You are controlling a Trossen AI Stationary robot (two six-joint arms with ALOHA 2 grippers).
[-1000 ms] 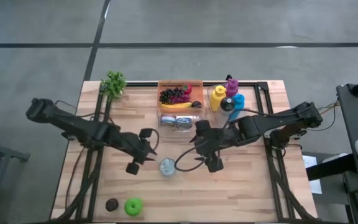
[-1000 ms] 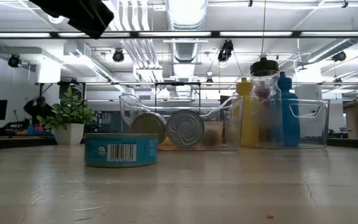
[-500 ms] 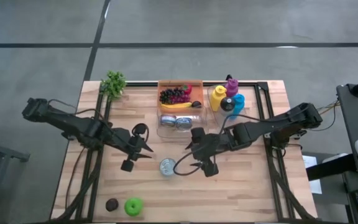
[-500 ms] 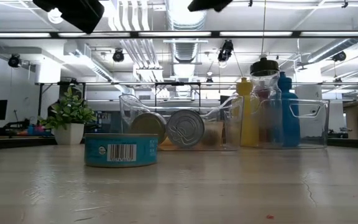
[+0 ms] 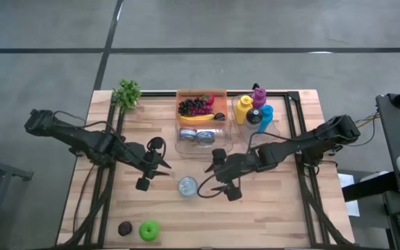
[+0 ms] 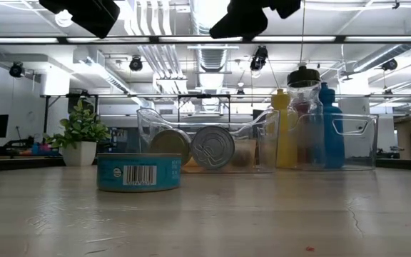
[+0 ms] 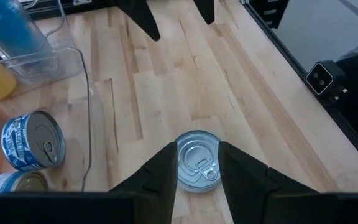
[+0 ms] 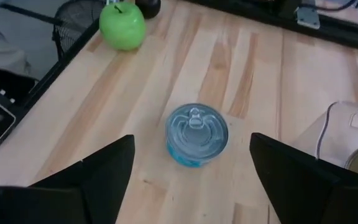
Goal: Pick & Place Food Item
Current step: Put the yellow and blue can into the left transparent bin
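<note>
While the worktop (image 5: 269,215) carries the same things as a second ago, the right hand (image 5: 222,182), fingers wide apart and empty, has moved toward the tuna can (image 5: 187,186). The left hand (image 5: 151,173), partly open and empty, has drawn back, so the right hand probably grasps next.

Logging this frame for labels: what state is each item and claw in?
Tuna can: flat on table, sealed, not held.
Two cans: on their sides in clear bin.
Green apple: loose on table.
Left claw: partly open, empty.
Right claw: open, empty, beside tuna can.
</note>
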